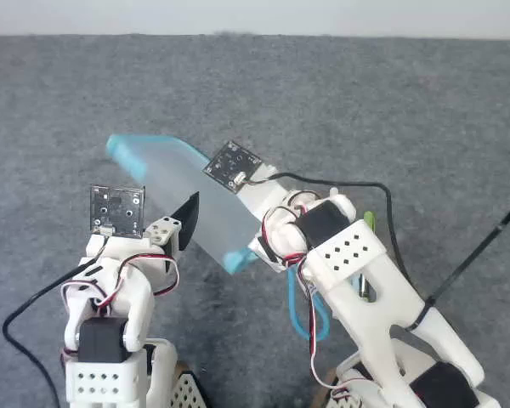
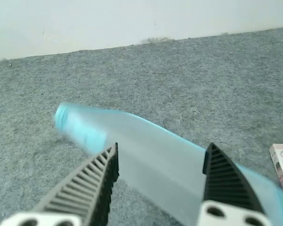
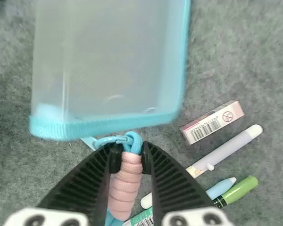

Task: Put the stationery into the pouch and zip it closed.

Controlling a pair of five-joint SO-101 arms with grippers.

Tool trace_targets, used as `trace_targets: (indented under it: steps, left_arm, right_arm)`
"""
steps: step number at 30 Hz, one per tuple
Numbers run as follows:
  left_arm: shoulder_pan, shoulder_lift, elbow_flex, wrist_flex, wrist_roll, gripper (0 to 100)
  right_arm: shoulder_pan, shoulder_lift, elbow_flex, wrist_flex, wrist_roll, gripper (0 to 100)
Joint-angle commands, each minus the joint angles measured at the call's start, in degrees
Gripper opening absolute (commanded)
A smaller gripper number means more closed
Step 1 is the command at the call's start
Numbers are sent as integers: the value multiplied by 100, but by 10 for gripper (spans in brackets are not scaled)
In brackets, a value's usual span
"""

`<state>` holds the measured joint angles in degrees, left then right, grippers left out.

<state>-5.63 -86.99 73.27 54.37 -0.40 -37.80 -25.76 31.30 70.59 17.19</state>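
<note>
From above, the translucent pouch (image 1: pixel 174 183) with its blue trim hangs slantwise above the grey mat (image 1: pixel 391 110) between the two arms. The right gripper (image 1: pixel 251 248) is at its near corner, and the left gripper (image 1: pixel 177 225) sits along its side.

In the left wrist view, the left gripper (image 2: pixel 162 150) is spread wide with nothing in it. The pouch (image 2: pixel 146 155) stretches just beyond the jaws.

In the right wrist view, the right gripper (image 3: pixel 127 150) is pinched tight on a pink coiled strap (image 3: pixel 125 179) that joins a blue loop (image 3: pixel 128 140) at the pouch's end. Beside it on the mat lie a small box (image 3: pixel 212 122), a white pen (image 3: pixel 226 150), a blue pen (image 3: pixel 221 187) and a green marker (image 3: pixel 236 190), all outside the pouch.

I reckon the pouch is light, floppy and rather slick. Held by the strap alone it will sag and swing. The stitched blue trim near the mouth looks the firmest place for the free gripper to pinch. I cannot tell whether the zip is open.
</note>
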Motion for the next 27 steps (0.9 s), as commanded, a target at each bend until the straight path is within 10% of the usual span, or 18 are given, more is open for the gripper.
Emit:
trace_targets:
  steps: [1, 27]
  left_arm:
    - [0, -97, -207, 176, -97, 281]
    - [360, -141, -708, 633, -123, 284]
  right_arm:
    - [66, -92, -26, -154, -149, 8]
    - [286, -453, -2769, 1077, -554, 8]
